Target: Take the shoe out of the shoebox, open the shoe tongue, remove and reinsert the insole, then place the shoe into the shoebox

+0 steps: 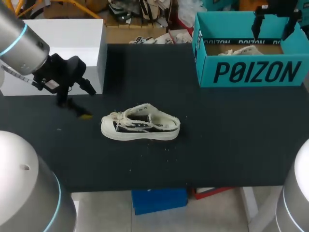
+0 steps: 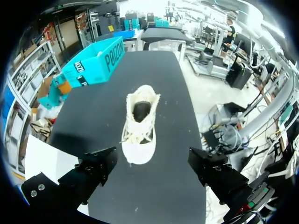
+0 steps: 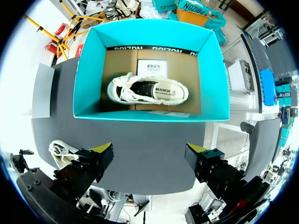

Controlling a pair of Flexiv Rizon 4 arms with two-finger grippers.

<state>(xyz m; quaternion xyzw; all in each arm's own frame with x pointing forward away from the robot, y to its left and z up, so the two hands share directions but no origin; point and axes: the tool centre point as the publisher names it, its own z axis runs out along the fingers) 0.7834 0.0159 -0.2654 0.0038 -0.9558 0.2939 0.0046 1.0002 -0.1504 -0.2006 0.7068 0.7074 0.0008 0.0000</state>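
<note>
Left hand (image 2: pixel 152 163) is held released beside the shoe (image 1: pixel 140 126) on open table (image 1: pixel 217 145), right hand (image 3: pixel 149 156) released over the far-right shoebox (image 1: pixel 251 72).

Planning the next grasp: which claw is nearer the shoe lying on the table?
Left. The left claw sits just off the shoe's toe end; the right claw hangs over the shoebox, well away from it.

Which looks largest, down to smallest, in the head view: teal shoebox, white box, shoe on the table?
1. teal shoebox and white box: about alike, so I cannot rank them.
2. shoe on the table: clearly smallest.
</note>
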